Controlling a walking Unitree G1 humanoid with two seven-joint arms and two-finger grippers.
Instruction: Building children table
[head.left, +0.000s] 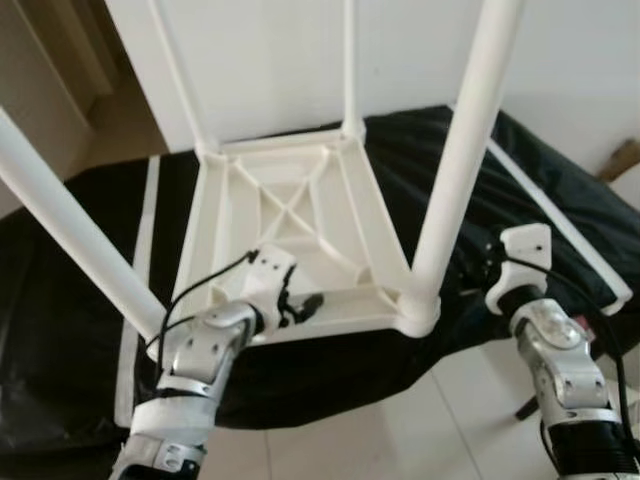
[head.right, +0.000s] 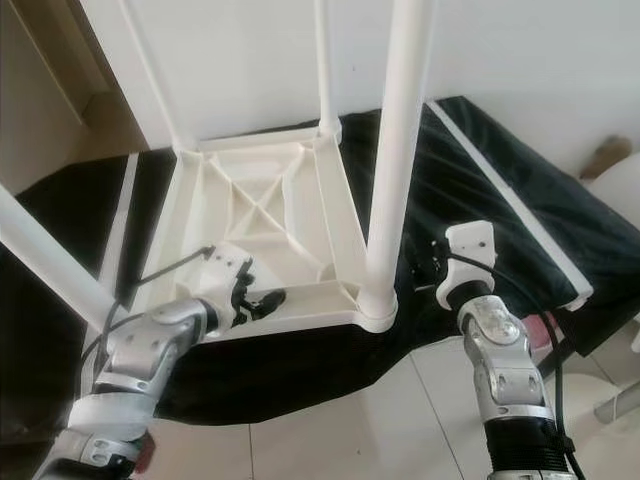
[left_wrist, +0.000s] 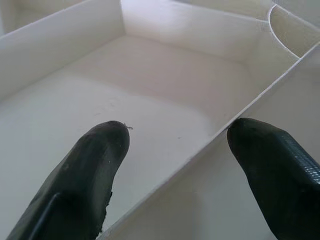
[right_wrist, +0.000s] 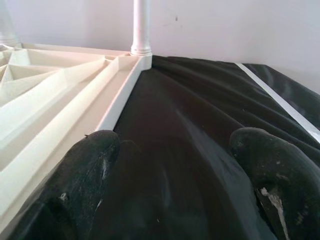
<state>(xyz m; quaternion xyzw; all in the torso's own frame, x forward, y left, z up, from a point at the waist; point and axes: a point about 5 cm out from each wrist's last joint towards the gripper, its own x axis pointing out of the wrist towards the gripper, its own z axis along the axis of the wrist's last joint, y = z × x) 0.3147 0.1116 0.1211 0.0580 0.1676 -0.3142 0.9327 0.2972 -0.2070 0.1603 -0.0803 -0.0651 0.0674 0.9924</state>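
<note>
Left hand (head.left: 300, 305) is held wide open over a rib of the upturned white plastic children's table (head.left: 290, 215), near its front edge. Right hand (right_wrist: 172, 165) is spread wide above the black cloth w/ white stripes (head.left: 560, 215), just beside the table's right edge. Table lies on the cloth, white tubular legs (head.left: 465, 150) pointing up.

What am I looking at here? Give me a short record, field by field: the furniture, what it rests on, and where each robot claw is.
Furniture: white plastic children's table, upside down, ribbed underside up, four white round legs pointing upward
Resting on: black cloth with white stripes spread over a raised work table
Left gripper: open, over the table's underside near its front edge, fingers straddling a rib
Right gripper: open, over the black cloth beside the table's right edge
</note>
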